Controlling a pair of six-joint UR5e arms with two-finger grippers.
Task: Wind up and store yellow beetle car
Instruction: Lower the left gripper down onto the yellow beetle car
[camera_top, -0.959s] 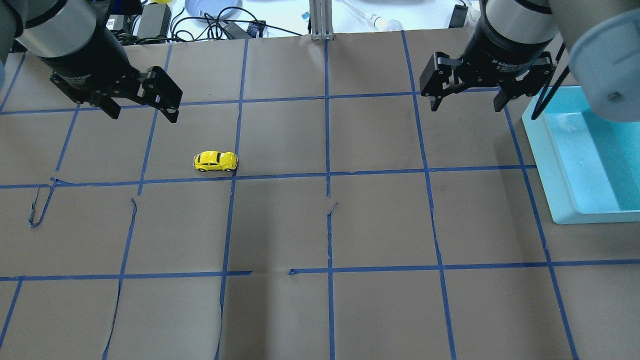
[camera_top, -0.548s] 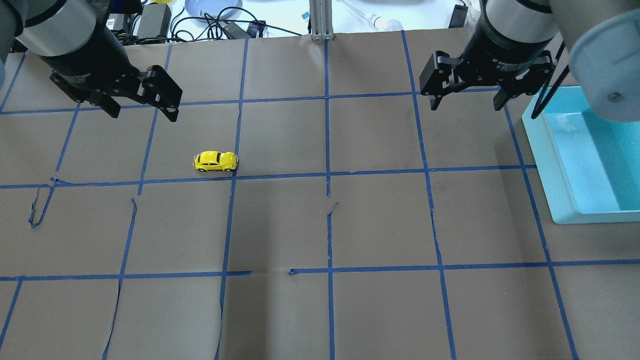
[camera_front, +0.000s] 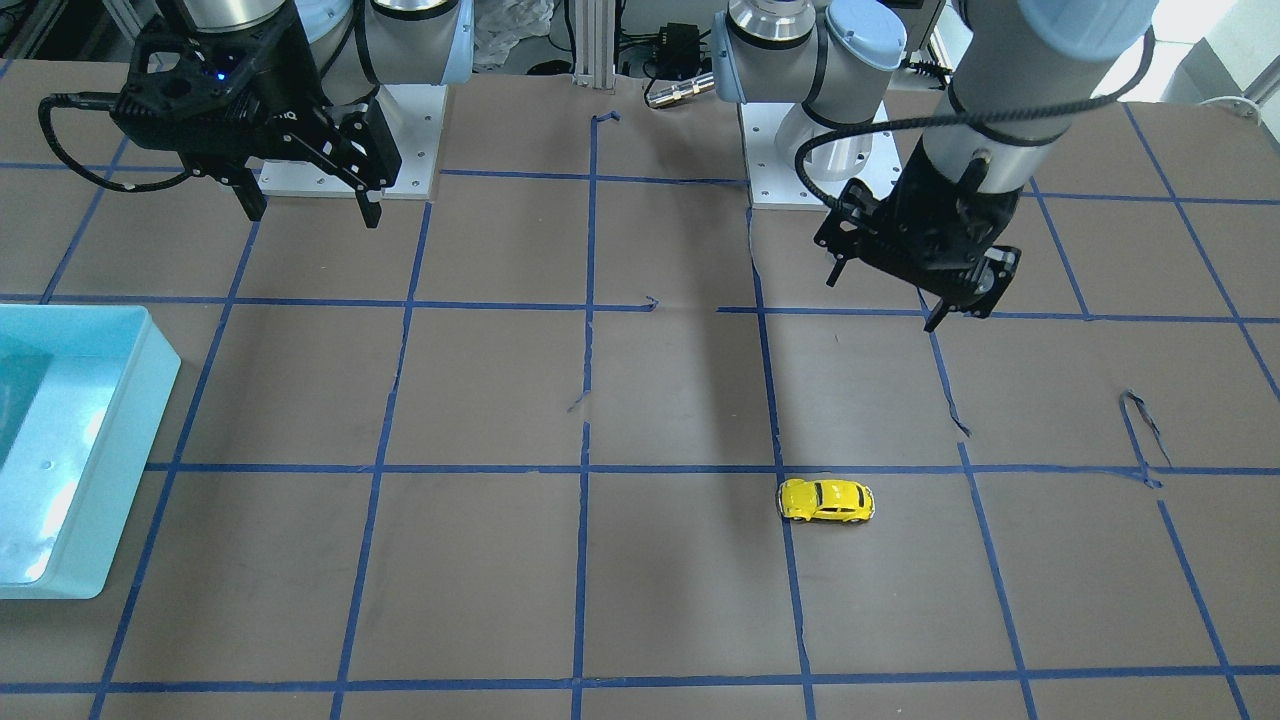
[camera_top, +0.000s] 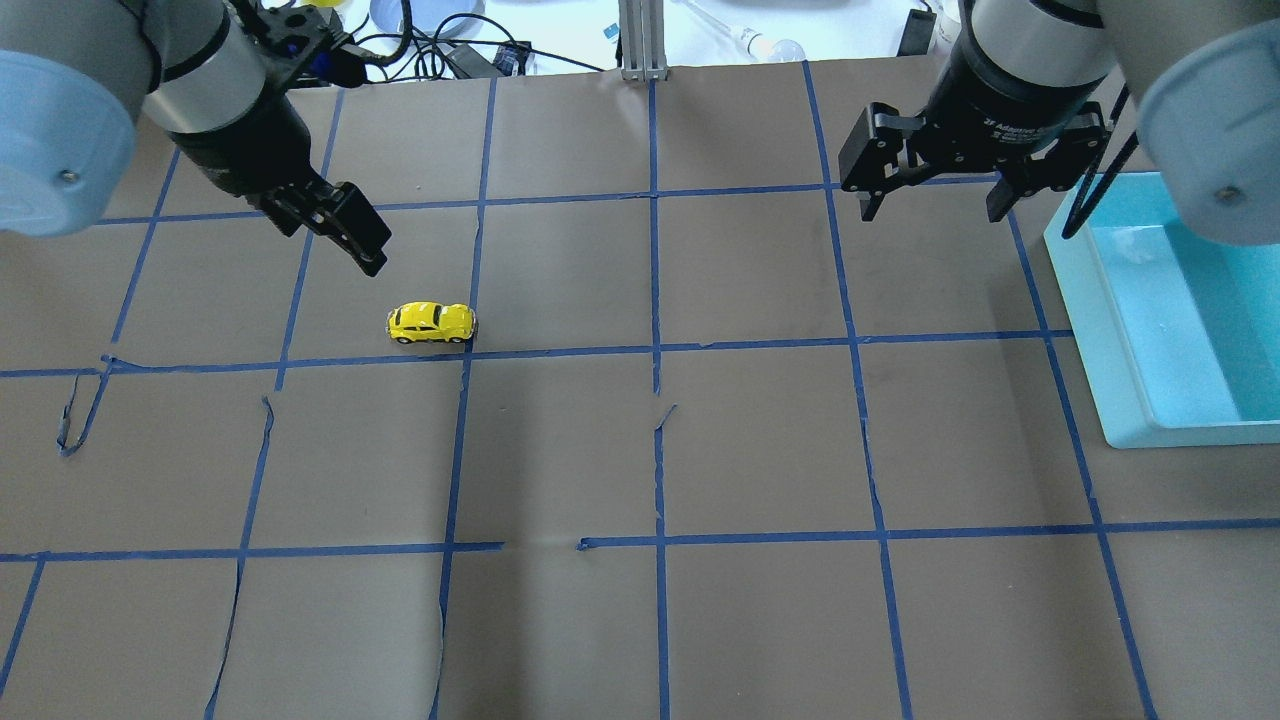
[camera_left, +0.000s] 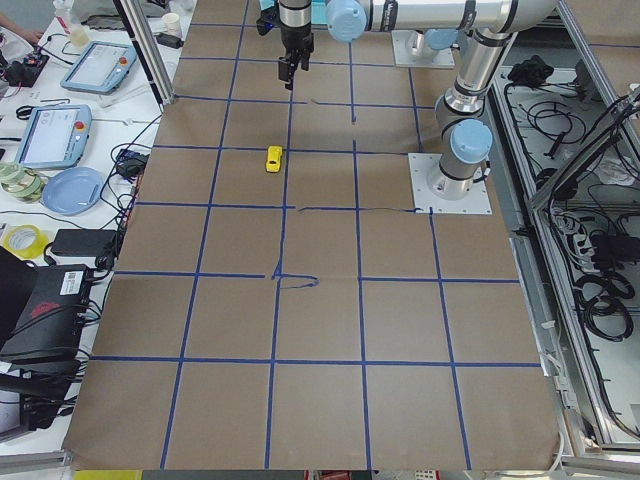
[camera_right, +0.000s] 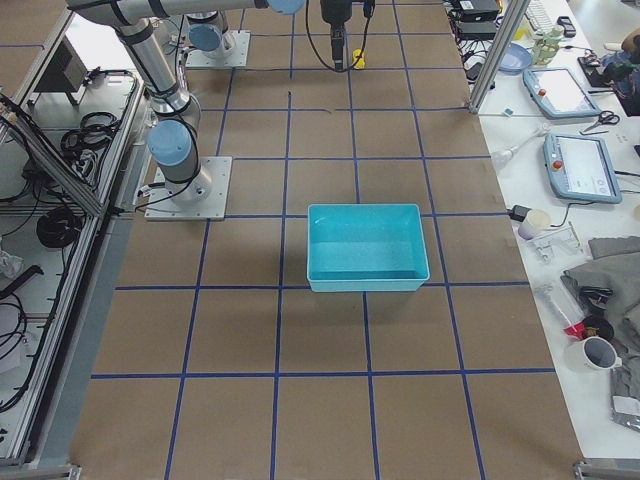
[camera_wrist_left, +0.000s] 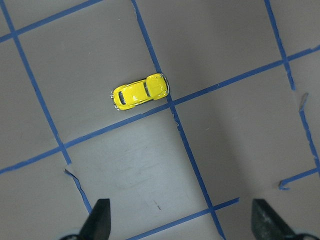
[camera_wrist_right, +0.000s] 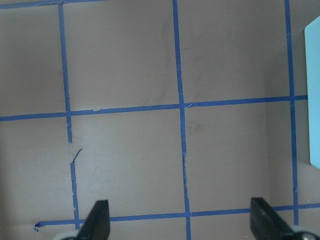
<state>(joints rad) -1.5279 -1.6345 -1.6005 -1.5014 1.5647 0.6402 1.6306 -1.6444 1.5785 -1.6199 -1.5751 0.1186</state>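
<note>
The yellow beetle car (camera_top: 431, 323) stands on the brown paper next to a blue tape line, left of the table's middle. It also shows in the front view (camera_front: 826, 500) and the left wrist view (camera_wrist_left: 140, 91). My left gripper (camera_top: 338, 235) is open and empty. It hovers above the table just behind and left of the car, apart from it (camera_front: 885, 300). My right gripper (camera_top: 933, 213) is open and empty, high over the far right part of the table (camera_front: 313, 215), beside the teal bin (camera_top: 1100, 330).
The teal bin is empty and sits on the table's right part (camera_front: 110, 480). A metal post (camera_top: 640, 40) stands at the far edge in the middle. Cables and a blue plate (camera_top: 420, 12) lie beyond that edge. Blue tape lines are torn in places.
My left arm has swung and turned its wrist; its gripper has moved right and nearer to the car. The car and my right gripper have not moved.
</note>
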